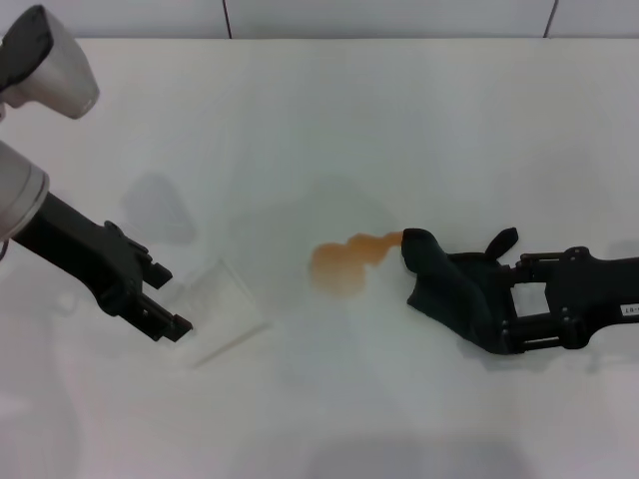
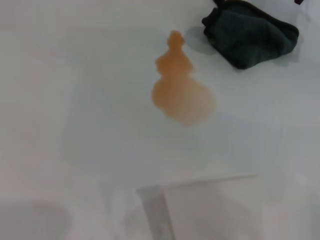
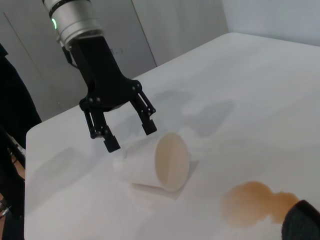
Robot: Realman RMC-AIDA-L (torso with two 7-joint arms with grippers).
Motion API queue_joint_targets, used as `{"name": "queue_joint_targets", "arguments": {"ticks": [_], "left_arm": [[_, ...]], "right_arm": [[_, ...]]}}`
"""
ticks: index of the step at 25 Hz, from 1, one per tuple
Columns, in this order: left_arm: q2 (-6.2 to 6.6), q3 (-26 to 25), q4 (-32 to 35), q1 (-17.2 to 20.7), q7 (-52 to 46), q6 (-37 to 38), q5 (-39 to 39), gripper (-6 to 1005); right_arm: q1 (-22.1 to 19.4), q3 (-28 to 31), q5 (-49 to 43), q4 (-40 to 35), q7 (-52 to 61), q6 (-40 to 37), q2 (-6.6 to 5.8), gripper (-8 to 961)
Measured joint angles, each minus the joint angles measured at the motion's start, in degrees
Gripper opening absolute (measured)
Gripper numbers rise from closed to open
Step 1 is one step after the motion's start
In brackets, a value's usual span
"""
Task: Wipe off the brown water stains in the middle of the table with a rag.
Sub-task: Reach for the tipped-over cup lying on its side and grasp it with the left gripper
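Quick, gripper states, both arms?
Left gripper: open, empty, above the tipped cup.
Right gripper: shut on the rag, beside the stain.

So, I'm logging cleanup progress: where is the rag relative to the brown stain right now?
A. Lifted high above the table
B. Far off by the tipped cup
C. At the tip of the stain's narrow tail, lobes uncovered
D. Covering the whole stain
C: the rag, held in the right hand, sits at the tail of the brown water stains, both lobes bare on the table.
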Motion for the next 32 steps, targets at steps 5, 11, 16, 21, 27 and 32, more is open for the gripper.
{"name": "queue_joint_targets", "arguments": {"ticks": [5,11,16,21,27,32], "left_arm": [[0.41,-0.1,0.0,-1.5,-0.7,1.0,2.2,860],[0.37,0.0,0.0,-1.9,-0.9,0.8,3.0,860],[-0.18,0.1,0.0,-2.0,-0.5,-0.4,2.6,859],[-1.02,0.2,0.0,-2.7,-0.3,-0.8,2.2,860],[-2.20,0.2,-0.3,-3.4,0.1,-1.4,2.2,860],[-2.23,0.2,-2.3,-3.3,0.3,-2.4,2.2,860]], "right_arm": [[-0.2,-0.1,0.1,0.2,-0.1,0.0,0.05,777],[-0.3,-0.1,0.3,0.2,-0.2,-0.3,0.09,778],[-0.3,-0.1,0.4,0.2,-0.2,-0.3,0.09,778],[-0.3,-0.1,0.4,0.1,-0.2,-0.3,0.09,778],[-0.4,-0.1,0.4,0.2,-0.3,-0.4,0.09,777],[-0.5,-0.1,0.4,0.3,-0.3,-0.5,0.09,777]]}}
